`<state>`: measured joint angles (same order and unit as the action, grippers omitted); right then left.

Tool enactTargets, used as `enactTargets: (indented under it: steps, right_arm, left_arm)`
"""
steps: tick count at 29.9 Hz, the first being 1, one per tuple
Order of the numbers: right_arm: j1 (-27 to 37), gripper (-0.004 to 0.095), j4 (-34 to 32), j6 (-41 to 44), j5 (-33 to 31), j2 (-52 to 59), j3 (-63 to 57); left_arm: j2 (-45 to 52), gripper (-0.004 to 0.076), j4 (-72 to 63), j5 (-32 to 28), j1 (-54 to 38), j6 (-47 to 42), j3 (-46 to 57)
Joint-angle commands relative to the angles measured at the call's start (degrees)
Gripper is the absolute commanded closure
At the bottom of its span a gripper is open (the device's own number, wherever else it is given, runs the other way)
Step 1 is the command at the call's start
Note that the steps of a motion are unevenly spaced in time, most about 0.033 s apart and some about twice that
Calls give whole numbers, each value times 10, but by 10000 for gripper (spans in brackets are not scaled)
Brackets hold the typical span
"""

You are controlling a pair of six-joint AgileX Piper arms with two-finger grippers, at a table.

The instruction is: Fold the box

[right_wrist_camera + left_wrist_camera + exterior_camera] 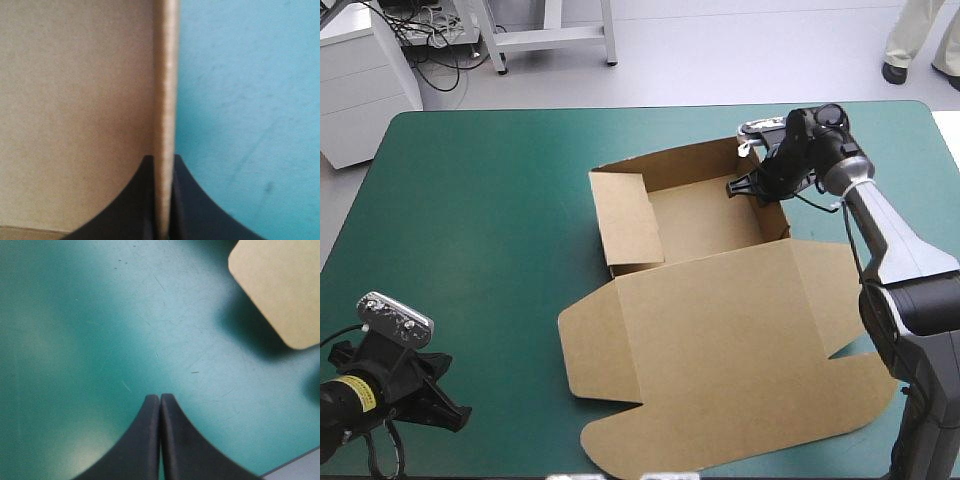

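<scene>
The brown box (700,215) stands as an open tray past the table's middle, its walls raised and its wide lid (730,350) lying flat toward the near edge. My right gripper (757,186) is shut on the tray's right wall. In the right wrist view that wall (165,100) runs edge-on between the black fingers (187,200), brown board on one side and teal-green cover on the other. My left gripper (430,395) rests near the table's near-left corner, shut and holding nothing. Its wrist view shows a rounded lid corner (280,290) well ahead of it.
The teal-green cover (470,220) lies bare across the left half of the table. The lid's flaps (595,350) reach close to the near edge. The table's edge (300,465) shows beside my left gripper (160,405).
</scene>
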<state>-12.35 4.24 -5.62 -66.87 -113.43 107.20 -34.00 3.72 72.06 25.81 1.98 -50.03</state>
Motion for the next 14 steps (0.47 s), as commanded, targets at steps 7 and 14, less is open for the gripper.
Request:
enactTargets:
  steps: [7, 14]
  right_arm:
    - [107, 931, -42, -47, -8, 35, 125]
    - [208, 931, -42, -65, -14, 34, 129]
  left_arm:
    - [-2, 756, 32, 2, 0, -6, -13]
    - [-2, 756, 32, 2, 0, -6, -13]
